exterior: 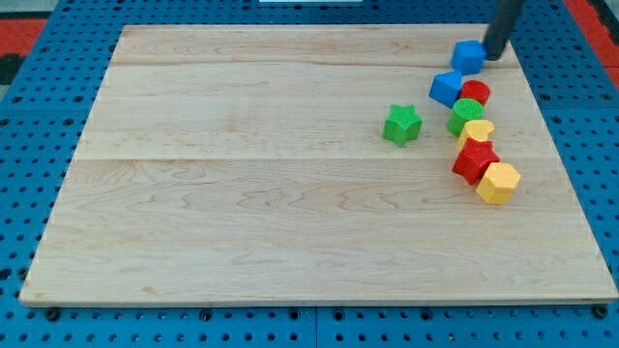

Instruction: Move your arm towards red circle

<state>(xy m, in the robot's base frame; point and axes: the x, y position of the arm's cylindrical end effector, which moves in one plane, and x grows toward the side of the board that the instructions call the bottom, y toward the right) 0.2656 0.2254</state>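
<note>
The red circle lies at the view's upper right, touching a blue block on its left and a green round block below it. My tip stands at the view's top right, just right of a blue cube, above and slightly right of the red circle. The dark rod runs up out of the view's top edge.
Below the green round block a column continues: a yellow block, a red star-like block and a yellow hexagon. A green star sits alone to the left. The wooden board lies on a blue pegboard.
</note>
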